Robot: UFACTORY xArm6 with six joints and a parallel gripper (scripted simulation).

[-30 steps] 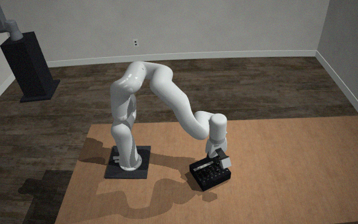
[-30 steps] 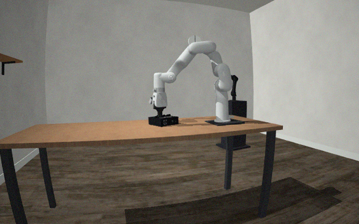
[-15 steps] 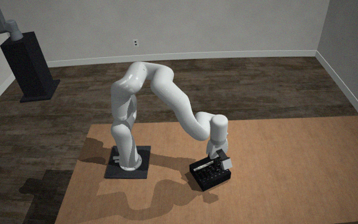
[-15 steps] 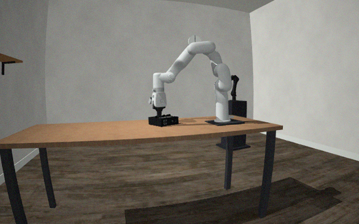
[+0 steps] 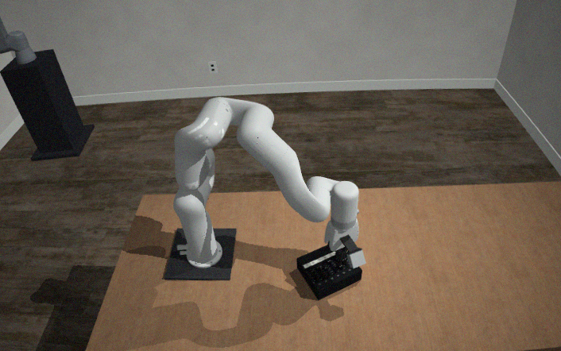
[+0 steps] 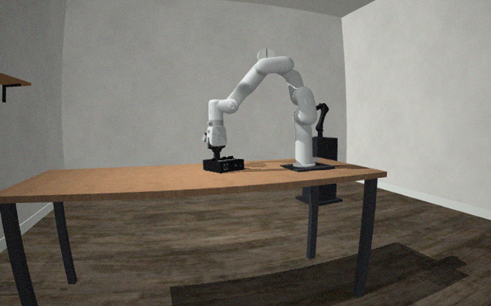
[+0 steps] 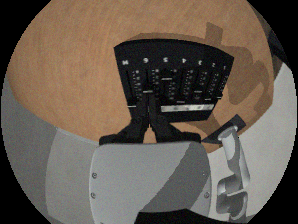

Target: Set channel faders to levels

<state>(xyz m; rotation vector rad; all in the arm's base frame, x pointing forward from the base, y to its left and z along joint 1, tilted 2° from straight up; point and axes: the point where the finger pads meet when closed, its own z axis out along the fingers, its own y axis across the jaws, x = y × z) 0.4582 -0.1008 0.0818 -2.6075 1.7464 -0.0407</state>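
The black lighting desk (image 5: 340,287) (image 6: 212,166) (image 7: 175,49) stands flat on the table. In the wrist view its columns read M, 6, 5, 4, 3, 2, 1 from left to right. The gripper (image 6: 216,155) (image 7: 148,97) is shut and empty, with its tips low over column 6, right at the fader 6 cap (image 7: 148,91). The master cap (image 7: 131,106) is near the tape end. Fader 5's cap (image 7: 166,79) is nearest the labels. Fader 4's cap (image 7: 180,102) is close to the tape (image 7: 187,108); fader 3's cap (image 7: 198,92) is higher. The levels on the tape are unreadable, partly hidden by the fingers.
The table (image 5: 446,264) (image 6: 140,179) bears the desk and the arm's dark base plate (image 5: 225,248) (image 6: 323,166), which is left of the desk in the top view. The arm's shadow falls beside the desk. A second arm's black pedestal (image 5: 43,103) stands on the floor.
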